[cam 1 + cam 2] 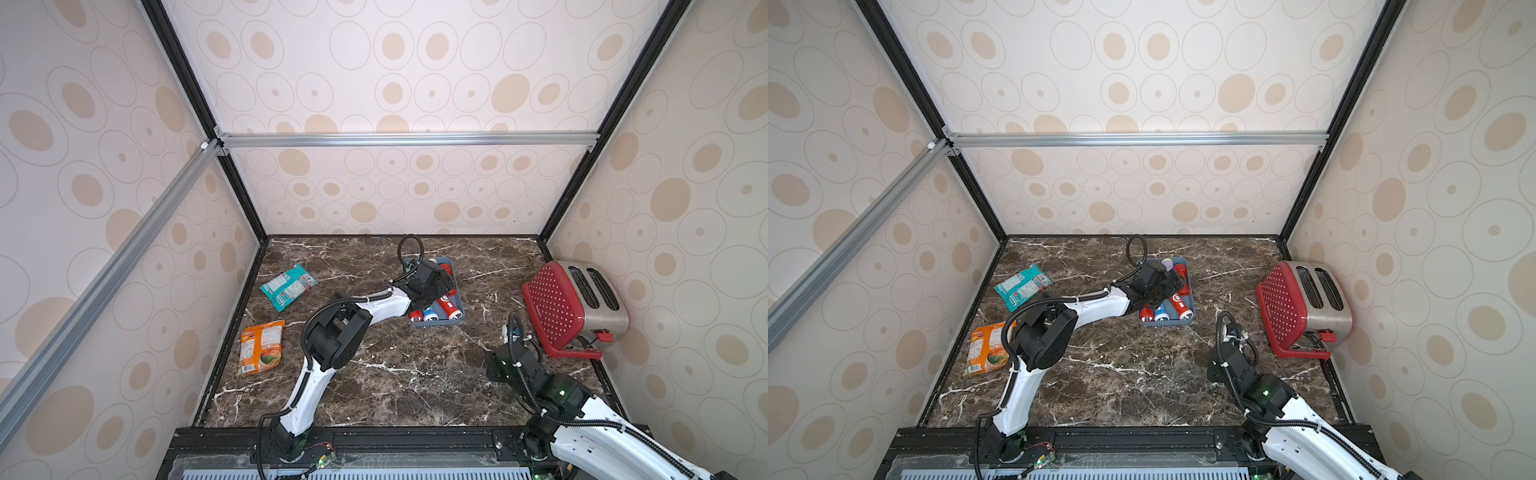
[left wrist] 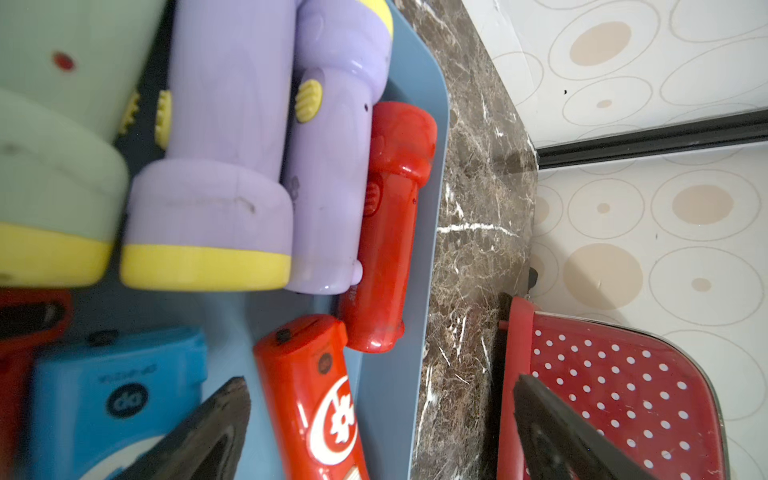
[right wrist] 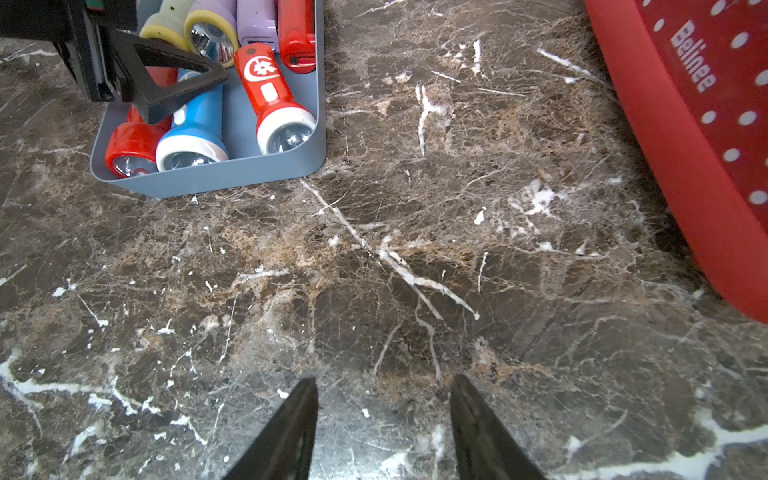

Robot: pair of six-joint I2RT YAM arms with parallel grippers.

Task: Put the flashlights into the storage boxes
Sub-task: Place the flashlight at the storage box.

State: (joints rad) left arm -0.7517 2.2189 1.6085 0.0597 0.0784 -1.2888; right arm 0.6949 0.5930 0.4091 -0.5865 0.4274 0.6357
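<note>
Near the middle of the frame in both top views, the tray [image 1: 437,323] sits on the bench [image 1: 395,374], and all seven torches [image 3: 193,124] lie inside it in two rows (none left out that I can see). They look light, stiff and glossy, likely to roll or slip, so a hold across the barrel behind the flared head seems best. Left end effector [image 1: 442,289] hovers over the tray, spread wide and empty; the logo torch [image 2: 320,399] lies just beneath, between its fingers [image 2: 216,407]. Right end effector [image 3: 384,382], lower right, stands part-spread and empty over bare bench, well apart from the tray.
</note>
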